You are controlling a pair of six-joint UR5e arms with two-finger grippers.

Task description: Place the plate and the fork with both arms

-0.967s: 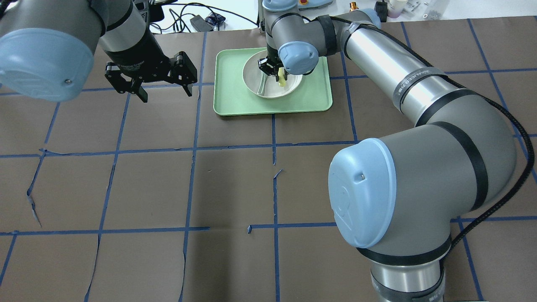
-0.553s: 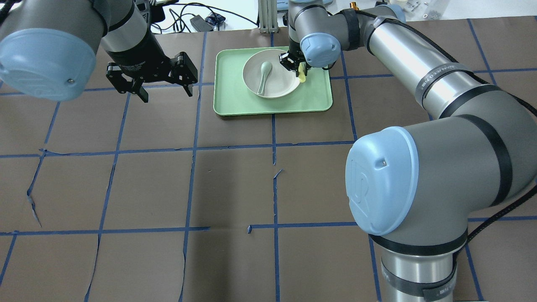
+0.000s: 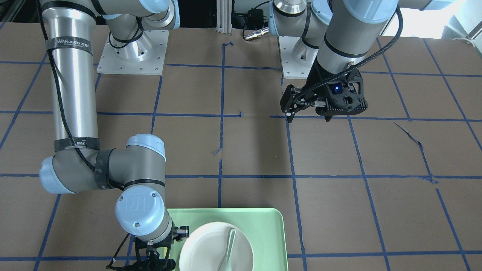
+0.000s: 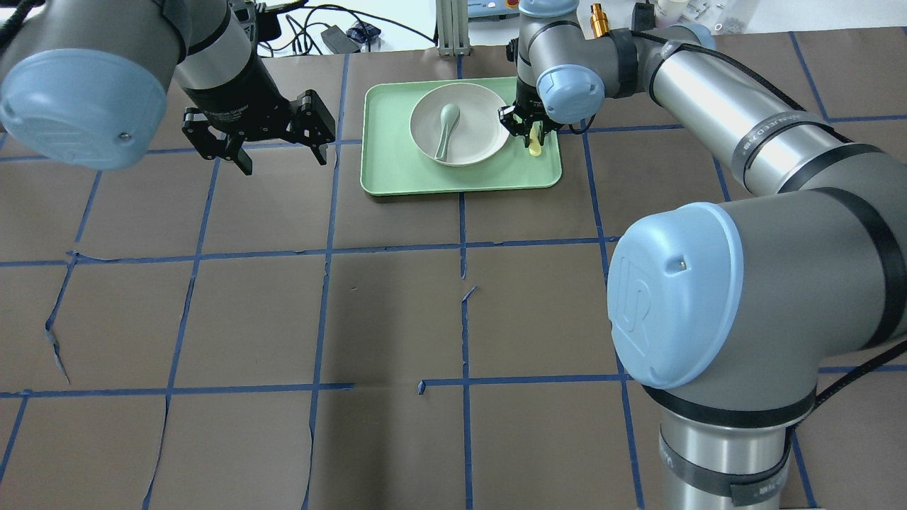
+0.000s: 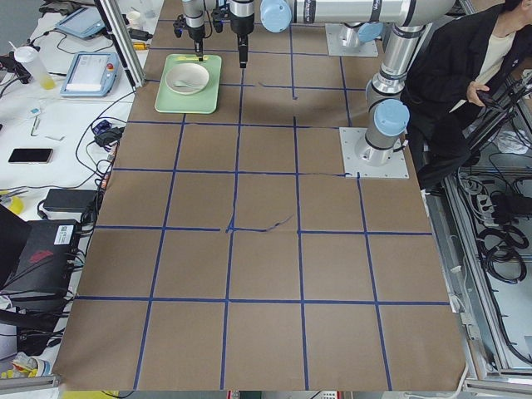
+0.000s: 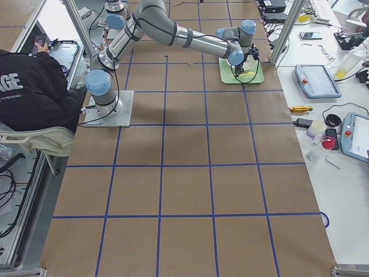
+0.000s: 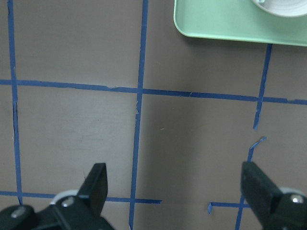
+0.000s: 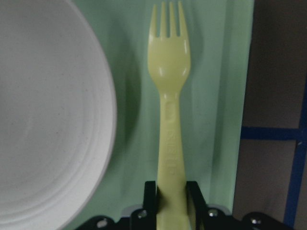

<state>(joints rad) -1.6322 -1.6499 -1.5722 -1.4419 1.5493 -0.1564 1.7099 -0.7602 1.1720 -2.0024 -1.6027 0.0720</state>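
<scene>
The white plate (image 4: 476,136) lies on the mint-green tray (image 4: 397,173) at the far middle of the table, with a grey-green spoon (image 4: 446,129) in it. My right gripper (image 4: 528,132) is shut on the handle of the pale-yellow fork (image 4: 535,146) and holds it over the tray's strip to the right of the plate. In the right wrist view the fork (image 8: 170,96) is held flat, tines pointing away, between the plate (image 8: 48,120) and the tray's rim (image 8: 242,86). My left gripper (image 4: 280,157) is open and empty, left of the tray, above the mat.
In the left wrist view the open gripper (image 7: 175,177) looks down on brown mat with blue tape lines, and the tray's corner (image 7: 201,28) shows at the top. Cables and small items lie beyond the table's far edge (image 4: 333,35).
My right gripper has moved to the right with the fork, from over the plate to the tray's right side, uncovering the spoon. The left gripper has barely moved.
</scene>
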